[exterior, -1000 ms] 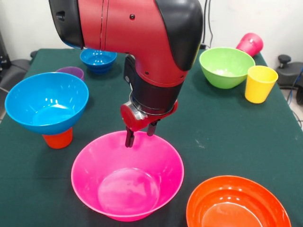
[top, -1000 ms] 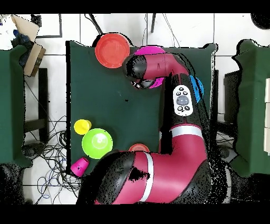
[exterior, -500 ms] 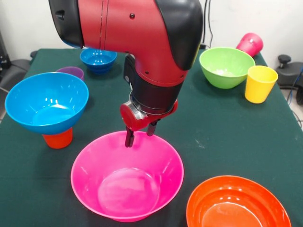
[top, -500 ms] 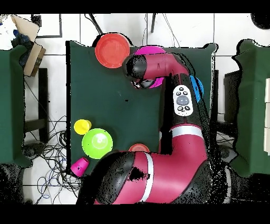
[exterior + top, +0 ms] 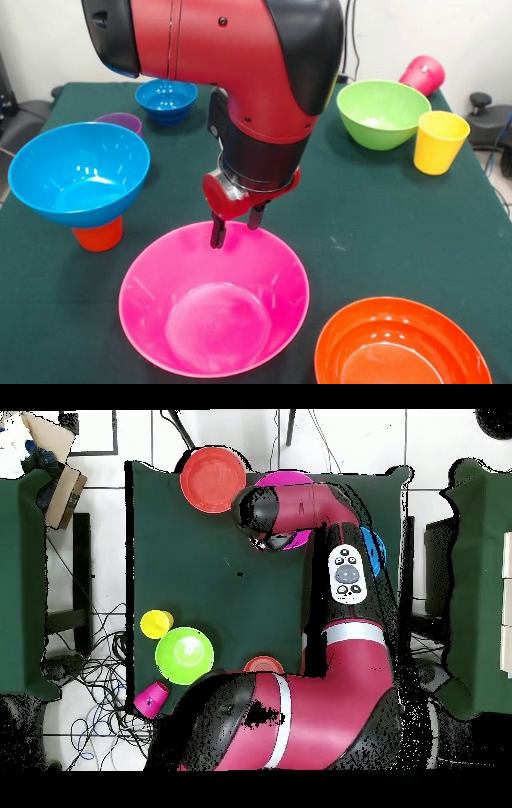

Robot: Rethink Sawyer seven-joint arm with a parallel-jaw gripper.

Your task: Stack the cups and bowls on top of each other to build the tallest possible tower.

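Observation:
My gripper (image 5: 236, 228) is at the far rim of the very large pink bowl (image 5: 208, 320), one finger inside the rim and one behind it, open across the rim. The bowl tips slightly toward the table's front. A medium blue bowl (image 5: 80, 172) rests on an upturned orange cup (image 5: 98, 236) at the left. Behind it stand a purple cup (image 5: 120, 122) and a small blue bowl (image 5: 166, 100). The large orange bowl (image 5: 400, 344) is at the front right. At the back right are the lime green bowl (image 5: 382, 112), the yellow cup (image 5: 438, 142) and the magenta cup (image 5: 424, 74), which lies on its side.
In the overhead view the arm covers the gripper and most of the pink bowl (image 5: 285, 480). A small orange bowl (image 5: 262, 665) peeks out by the robot's base, near the lime green bowl (image 5: 184, 655). Green cloth lies bare between the pink bowl and the green one.
The pink bowl has tipped a little more toward the front, its opening facing the camera more. The gripper has barely moved.

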